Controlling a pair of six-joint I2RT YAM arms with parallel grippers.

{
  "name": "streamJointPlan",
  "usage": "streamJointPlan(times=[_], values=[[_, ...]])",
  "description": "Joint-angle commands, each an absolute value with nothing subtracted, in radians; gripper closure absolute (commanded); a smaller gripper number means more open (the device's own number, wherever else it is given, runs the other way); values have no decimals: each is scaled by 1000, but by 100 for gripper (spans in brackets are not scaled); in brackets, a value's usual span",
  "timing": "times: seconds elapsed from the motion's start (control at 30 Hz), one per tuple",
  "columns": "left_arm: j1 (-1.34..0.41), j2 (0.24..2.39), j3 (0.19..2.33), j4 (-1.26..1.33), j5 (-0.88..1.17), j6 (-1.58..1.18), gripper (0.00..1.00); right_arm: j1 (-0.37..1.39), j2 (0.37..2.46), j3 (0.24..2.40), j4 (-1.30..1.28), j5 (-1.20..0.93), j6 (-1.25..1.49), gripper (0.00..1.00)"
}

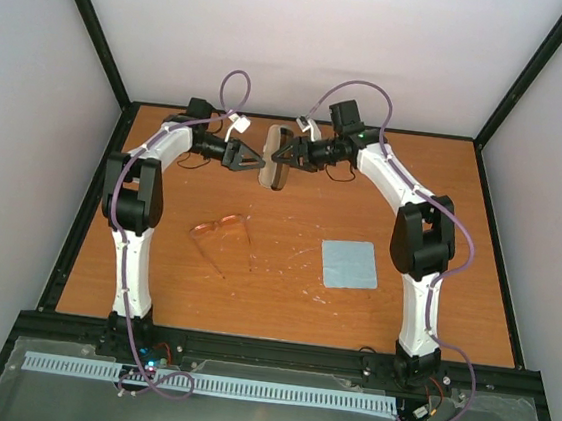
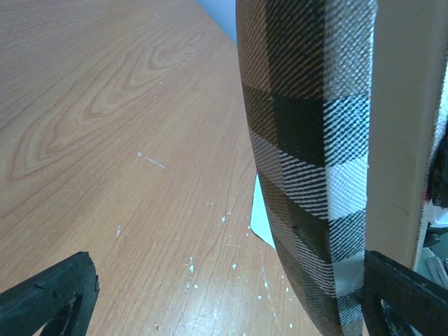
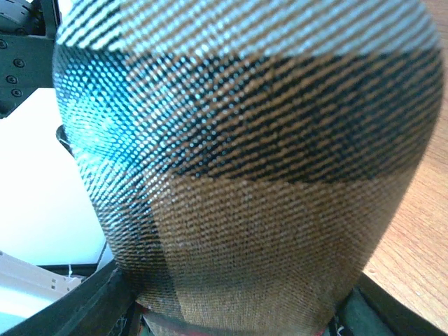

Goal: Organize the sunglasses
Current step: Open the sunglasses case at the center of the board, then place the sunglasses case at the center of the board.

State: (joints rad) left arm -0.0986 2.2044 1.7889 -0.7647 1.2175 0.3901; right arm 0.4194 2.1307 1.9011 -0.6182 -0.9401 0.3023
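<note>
Top external: I am pinching the plaid case in my right fingers, left fingers spread around it, probably readying it for the sunglasses.

Both arms folded inward, pincers tip to tip

The left arm and right arm rise from their bases, elbows out, forearms angled toward the middle. The left pincer stands spread wide, gripping nothing. The right pincer faces it, clamped on the glasses case.
</note>
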Motion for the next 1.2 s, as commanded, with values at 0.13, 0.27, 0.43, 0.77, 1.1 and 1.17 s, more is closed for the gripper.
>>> streamJointPlan(times=[0.13, 0.27, 0.43, 0.77, 1.1, 1.17], values=[[-51, 2267, 1790, -674, 991, 415, 1, 443, 1990, 1876, -651, -1182, 318, 95], [-56, 2278, 1787, -674, 970, 420, 1, 443, 1979, 1852, -626, -1187, 332, 96], [-57, 2294, 1788, -677, 948, 428, 1, 443, 1971, 1836, -612, -1187, 338, 97], [-47, 2228, 1783, -665, 1001, 383, 1, 426, 2078, 1842, -733, -1036, 334, 97], [-20, 2087, 1700, -631, 1042, 333, 0, 362, 2240, 1846, -777, -958, 356, 97], [-18, 2076, 1677, -631, 1039, 335, 0, 353, 2273, 1853, -799, -953, 347, 97]])
